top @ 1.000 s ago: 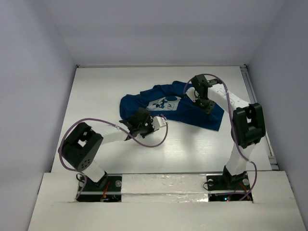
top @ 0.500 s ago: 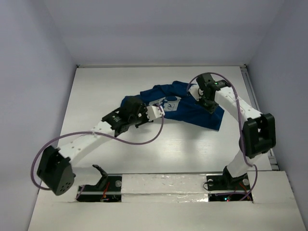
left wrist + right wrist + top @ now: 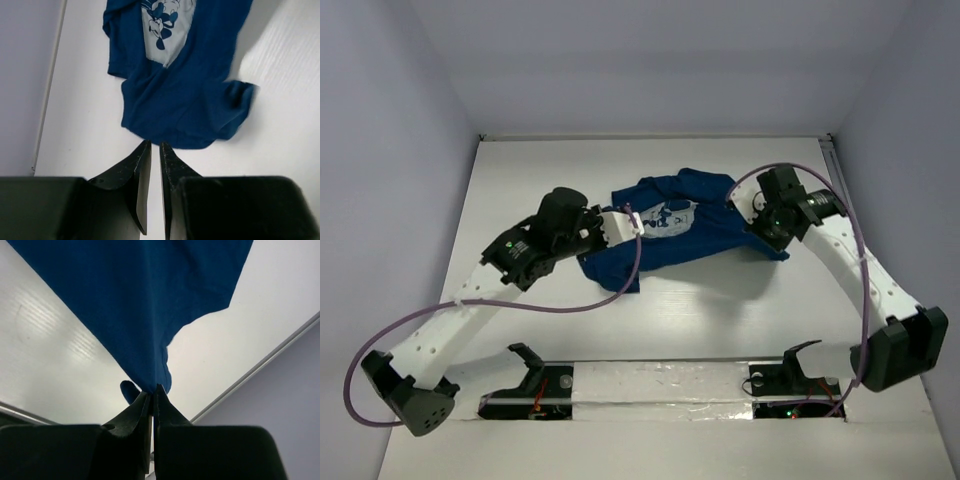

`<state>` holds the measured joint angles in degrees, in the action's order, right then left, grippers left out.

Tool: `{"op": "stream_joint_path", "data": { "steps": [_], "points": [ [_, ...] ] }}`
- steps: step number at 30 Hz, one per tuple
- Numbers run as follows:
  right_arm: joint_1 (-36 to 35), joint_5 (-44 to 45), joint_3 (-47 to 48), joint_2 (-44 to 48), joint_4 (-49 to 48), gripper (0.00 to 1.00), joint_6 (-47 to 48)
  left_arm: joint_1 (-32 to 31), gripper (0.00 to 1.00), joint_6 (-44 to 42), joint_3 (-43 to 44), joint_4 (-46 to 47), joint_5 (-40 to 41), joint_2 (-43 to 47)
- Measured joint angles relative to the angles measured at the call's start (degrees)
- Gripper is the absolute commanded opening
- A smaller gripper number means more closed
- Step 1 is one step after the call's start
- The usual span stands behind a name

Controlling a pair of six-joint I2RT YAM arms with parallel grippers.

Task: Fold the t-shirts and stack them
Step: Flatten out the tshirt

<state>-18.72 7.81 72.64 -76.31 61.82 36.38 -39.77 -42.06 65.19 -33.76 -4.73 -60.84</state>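
Note:
The navy t-shirt (image 3: pixel 695 238) with its white print (image 3: pixel 665 216) hangs from the right gripper only, the rest lying on the table, casting a shadow below. My left gripper (image 3: pixel 636 222) is empty above the table; in the left wrist view the fingers (image 3: pixel 154 145) are nearly together above the hem of the t-shirt (image 3: pixel 185 100). My right gripper (image 3: pixel 753 215) holds the right side. In the right wrist view its jaws (image 3: pixel 152 389) are shut on a fold of the t-shirt (image 3: pixel 140 300), which spreads away from the tips.
A metal rail (image 3: pixel 842 185) runs along the white table's right edge, close to the right gripper, and shows as a grey strip (image 3: pixel 270 365). Purple-grey walls enclose the table on the left (image 3: pixel 25 75), back and right. Both arm bases sit at the near edge.
The left arm has stretched up and away toward the shirt, and its jaws are nearly closed, with nothing between them. The right gripper moved right with its hold. The shirt's right end rose off the table.

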Motion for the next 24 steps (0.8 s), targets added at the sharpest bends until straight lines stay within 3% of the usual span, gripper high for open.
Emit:
{"op": "stream_joint_path", "data": {
  "steps": [6,8,10,15,19,24],
  "points": [
    [0.00,-3.04,0.72,10.23,4.20,0.00,1.25,2.08,0.11,-2.73,6.56,-8.81,-3.67,5.44],
    [0.00,-4.90,1.66,12.46,5.49,0.00,1.38,3.02,0.16,-2.86,6.80,-9.49,-6.03,7.69],
    [0.00,-6.73,1.90,13.55,5.97,0.00,1.33,3.37,0.29,-2.38,4.70,-8.22,-9.33,9.07],
    [0.00,-8.39,-3.04,11.67,4.98,0.00,1.25,2.93,0.34,0.15,-11.61,-1.92,-16.50,10.64],
    [0.00,-8.44,-4.81,6.86,4.55,0.00,1.03,-0.24,0.34,0.55,-25.70,2.29,-15.19,8.07],
    [0.00,-7.63,-2.64,3.02,4.11,0.00,0.79,-5.16,0.35,0.42,-34.36,4.90,-12.39,10.16]
  ]
}}
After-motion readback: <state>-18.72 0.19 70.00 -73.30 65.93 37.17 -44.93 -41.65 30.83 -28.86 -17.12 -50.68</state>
